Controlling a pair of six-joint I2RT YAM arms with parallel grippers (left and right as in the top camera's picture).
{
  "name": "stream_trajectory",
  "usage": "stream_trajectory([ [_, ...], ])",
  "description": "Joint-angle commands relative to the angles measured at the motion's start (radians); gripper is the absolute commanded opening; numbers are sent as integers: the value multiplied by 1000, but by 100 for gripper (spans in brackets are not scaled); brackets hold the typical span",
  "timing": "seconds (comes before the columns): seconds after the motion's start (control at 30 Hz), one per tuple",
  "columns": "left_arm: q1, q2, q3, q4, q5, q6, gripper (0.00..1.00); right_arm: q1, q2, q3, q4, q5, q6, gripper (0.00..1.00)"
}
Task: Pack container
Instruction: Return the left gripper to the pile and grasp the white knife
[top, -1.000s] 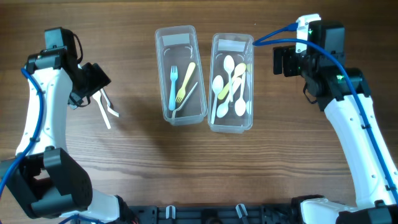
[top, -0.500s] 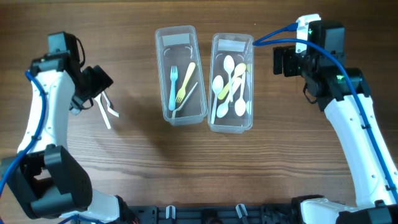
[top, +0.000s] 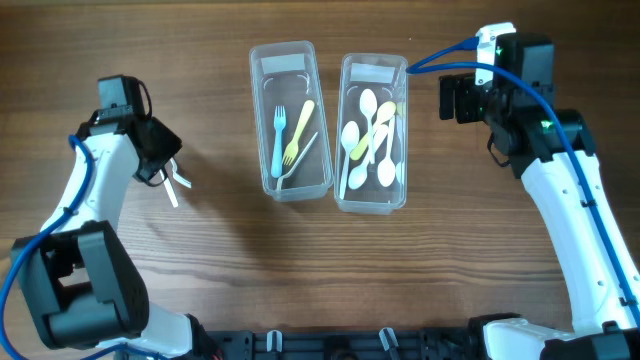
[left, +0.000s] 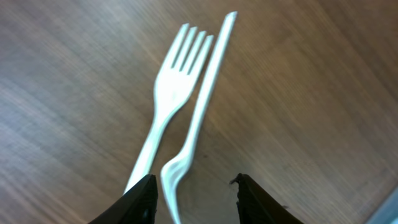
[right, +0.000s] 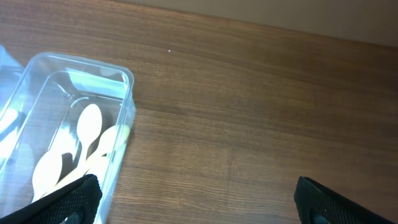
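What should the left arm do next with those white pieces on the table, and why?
Probably lower the left gripper and close on the slim white plastic utensil. Its end lies between the open jaws, beside the white plastic fork, and both are outside the clear plastic container holding forks.

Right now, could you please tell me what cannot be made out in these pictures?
Left wrist: handle end of the white fork, hidden behind the jaws at the bottom edge.
Left wrist: the thin white utensil beside it, blurred; its type is unclear.
Right wrist: the spoon container, cut by the left edge.
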Motion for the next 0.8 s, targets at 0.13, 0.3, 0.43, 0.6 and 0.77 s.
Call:
stream_trajectory([
  [0.13, -49, 126, -7, 88, 1, -6, 44, -2, 5, 8, 3, 18, -9, 100],
  [0.3, -47, 179, -7, 111, -2, -6, 45, -2, 5, 8, 2, 18, -9, 100],
  [0.43, -47, 180, -7, 112, -7, -6, 47, -2, 5, 8, 3, 18, -9, 100],
  [0.6, -47, 183, -7, 117, -7, -6, 30, -2, 5, 8, 2, 18, -9, 100],
  [0.77, -47, 199, -7, 129, -6, -6, 5, -2, 5, 8, 3, 18, -10, 100],
])
